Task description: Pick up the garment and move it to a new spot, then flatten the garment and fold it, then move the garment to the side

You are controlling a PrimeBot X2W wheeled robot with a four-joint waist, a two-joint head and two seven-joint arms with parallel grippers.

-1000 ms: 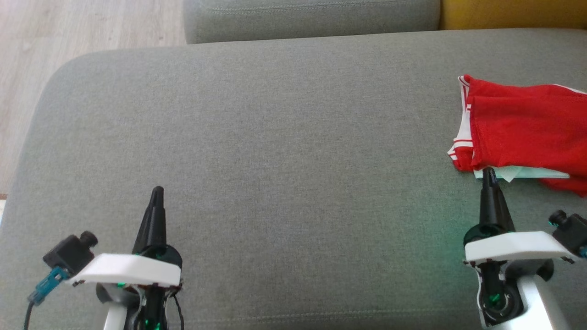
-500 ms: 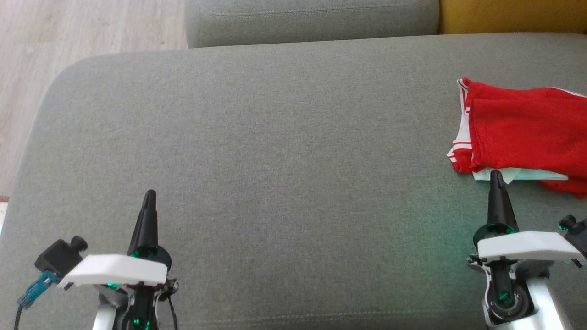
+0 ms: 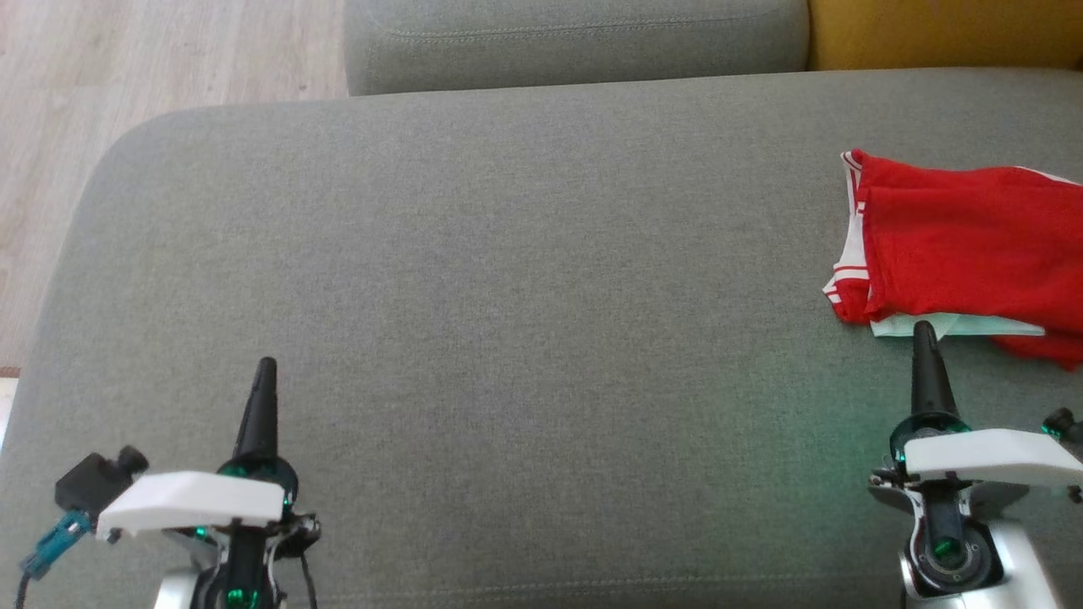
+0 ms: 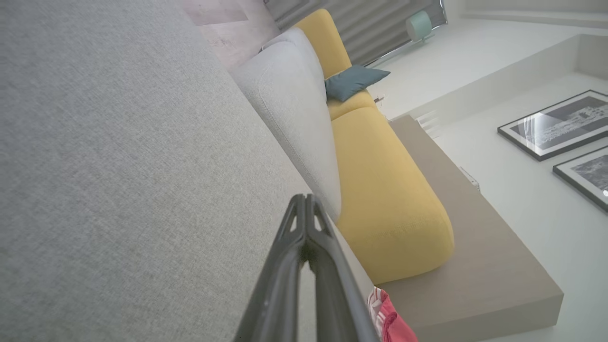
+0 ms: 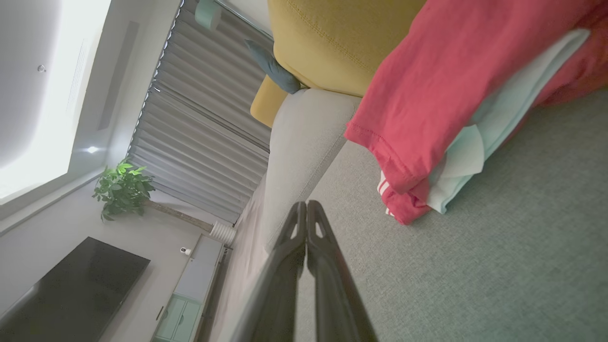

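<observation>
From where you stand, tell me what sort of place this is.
Probably a home living room: a grey sofa, a dark television screen near a potted plant, and framed pictures on the wall.

couch seat [image 3: 508,279] is matt grey woven cloth, kinda coarse. garment [image 3: 964,245] at 3 o'clock is soft matt red cloth. floor [image 3: 169,59] at 11 o'clock looks like pale wood planks

garment [image 3: 964,245] on cushion [image 3: 508,296], far right | right claw [image 3: 924,330] just before it
</observation>
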